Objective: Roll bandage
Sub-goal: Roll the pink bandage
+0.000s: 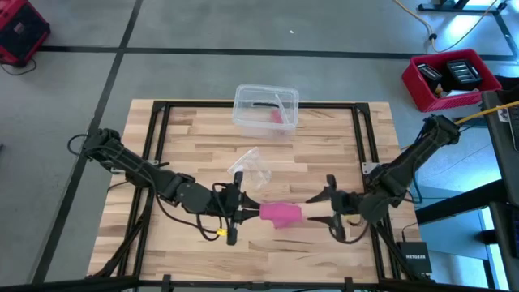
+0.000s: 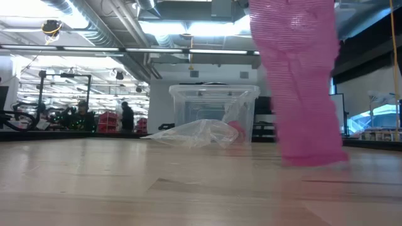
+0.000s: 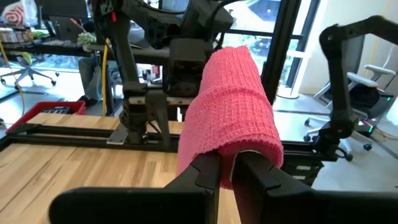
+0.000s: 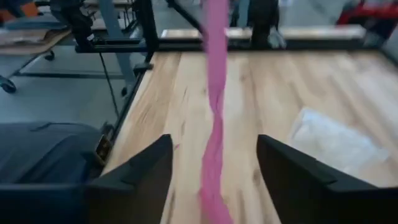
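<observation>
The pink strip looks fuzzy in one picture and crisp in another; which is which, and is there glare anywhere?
In the right wrist view the bandage is a soft blur; in the left wrist view its weave is crisp; in the low view bright ceiling lights glare above the clear box.

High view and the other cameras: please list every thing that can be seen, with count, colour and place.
bandage: one, pink, near the table's front edge, between the two grippers, one end in the left gripper
plastic box: one, clear, at the far edge of the table
plastic wrapper: one, clear, mid-table, between box and bandage
table: one, light wood with black frame
bin: one, red, on the floor past the far right corner
left gripper: one, dark, shut on the bandage
right gripper: one, dark, open, beside the bandage
</observation>
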